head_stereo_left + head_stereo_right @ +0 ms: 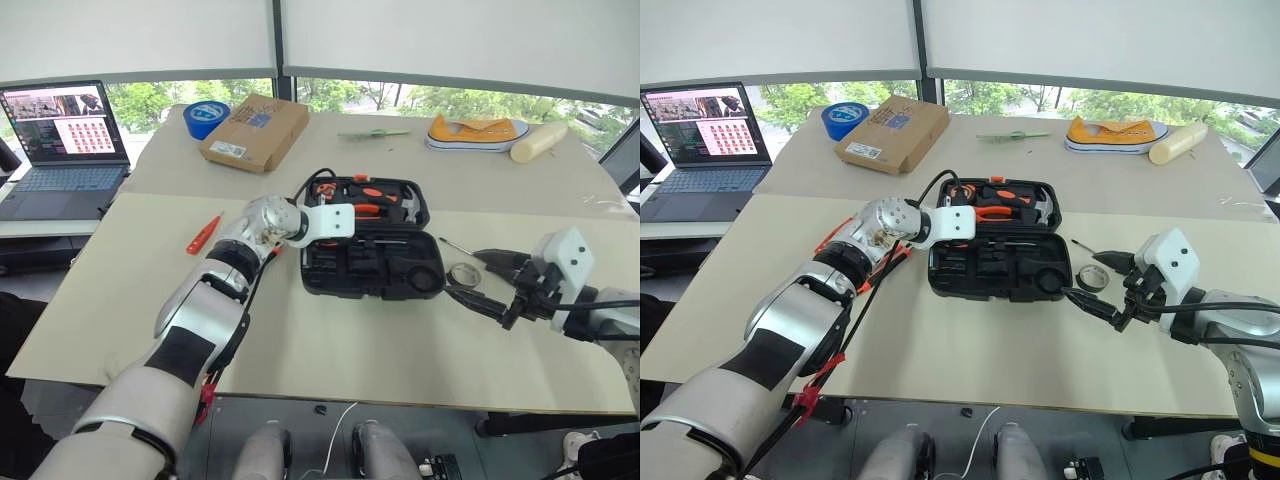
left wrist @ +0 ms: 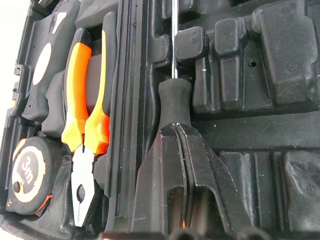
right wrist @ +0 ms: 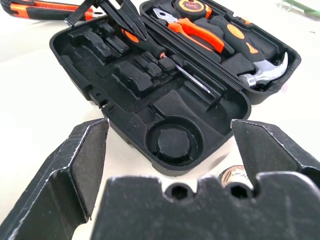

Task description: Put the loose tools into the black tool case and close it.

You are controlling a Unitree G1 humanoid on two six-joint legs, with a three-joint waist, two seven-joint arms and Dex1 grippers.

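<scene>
1 tape measure (image 2: pixel 31 172) in the black tool case (image 1: pixel 372 268) reads "3m"; left gripper (image 2: pixel 178 131) clamps a screwdriver (image 2: pixel 174 97), right gripper (image 1: pixel 490 283) gapes wide.

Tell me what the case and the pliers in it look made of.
The black tool case looks like moulded matte plastic: rounded slots, dull sheen. The pliers seem to be bare, shiny steel at the jaws, with orange-and-black handles, probably a rubbery plastic sleeve; the look alone leaves that open.

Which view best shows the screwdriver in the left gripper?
Left wrist view: the left gripper is shut on the screwdriver over a case slot. Right wrist view shows it smaller; in the head views the arm covers it.
</scene>
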